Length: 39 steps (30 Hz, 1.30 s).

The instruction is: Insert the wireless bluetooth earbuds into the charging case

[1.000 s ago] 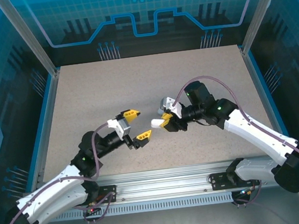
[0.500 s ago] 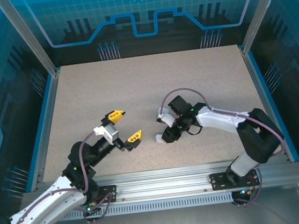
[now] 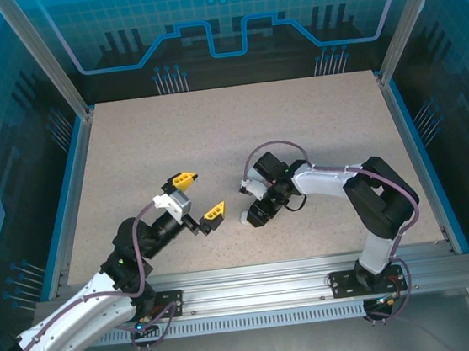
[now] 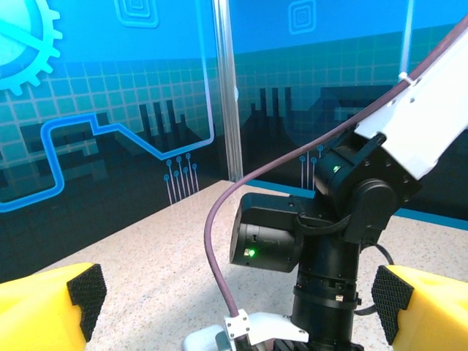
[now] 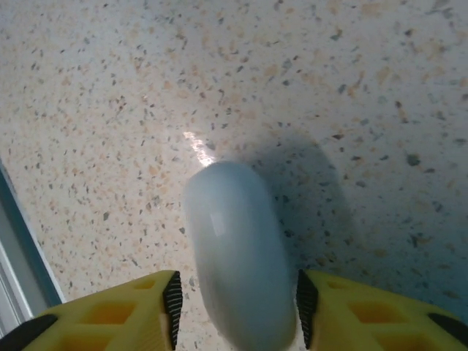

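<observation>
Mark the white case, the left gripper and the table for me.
white case (image 5: 238,252): right wrist view, middle of its rounded shell.
left gripper (image 3: 199,197): top view, midway between its open jaws.
table (image 3: 212,127): top view, bare speckled surface beyond the arms.

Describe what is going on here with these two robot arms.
The right gripper has opened around a rounded white case and points down, close to the speckled table. The left gripper hangs open and empty just beside it. Whether the case touches the table is unclear.
</observation>
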Tool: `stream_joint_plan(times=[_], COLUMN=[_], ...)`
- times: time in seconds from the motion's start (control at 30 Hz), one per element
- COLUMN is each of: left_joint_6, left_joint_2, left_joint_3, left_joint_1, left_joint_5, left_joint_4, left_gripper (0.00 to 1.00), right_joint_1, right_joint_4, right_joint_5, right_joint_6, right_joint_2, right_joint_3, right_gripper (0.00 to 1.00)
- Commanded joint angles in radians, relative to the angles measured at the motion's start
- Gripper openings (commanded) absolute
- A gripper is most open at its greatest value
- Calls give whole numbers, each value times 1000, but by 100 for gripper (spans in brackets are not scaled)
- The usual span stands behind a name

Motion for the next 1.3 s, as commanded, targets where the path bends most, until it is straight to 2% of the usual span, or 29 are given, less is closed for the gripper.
stream_joint_plan(times=[0.0,0.23,0.33,0.47,0.6,0.67,0.83,0.93,1.03,1.2,1.27], left_joint_6=[4,10,-11,-114,-213,-211,-208,-193,-164,-133,-115], left_joint_2=[10,60,90,121,146,174,293,395,506,650,677], left_joint_3=[23,48,57,77,61,46,20,4,-16,-61,-57], left_joint_1=[-2,6,43,186,345,389,481,504,518,542,551], left_joint_5=[-63,-169,-225,-267,-338,-393,-439,-436,-429,-375,-312], left_joint_4=[-20,-45,-55,-135,-181,-171,-113,-35,69,274,311], left_gripper=[97,99,99,99,99,99,99,99,99,99,99], right_joint_1=[-3,-31,-64,-122,-214,-288,-489,-582,-661,-687,-687], right_joint_4=[7,-15,-39,-60,-39,-10,127,230,384,712,798], right_joint_5=[60,156,221,384,566,592,589,602,549,544,540], right_joint_6=[24,38,61,87,110,124,129,138,178,180,167], right_joint_2=[-33,-176,-277,-435,-594,-656,-762,-782,-788,-760,-727], right_joint_3=[3,0,-6,-36,-114,-169,-320,-408,-505,-662,-688], right_gripper=[57,68,70,79,99,100,100,100,100,100,100])
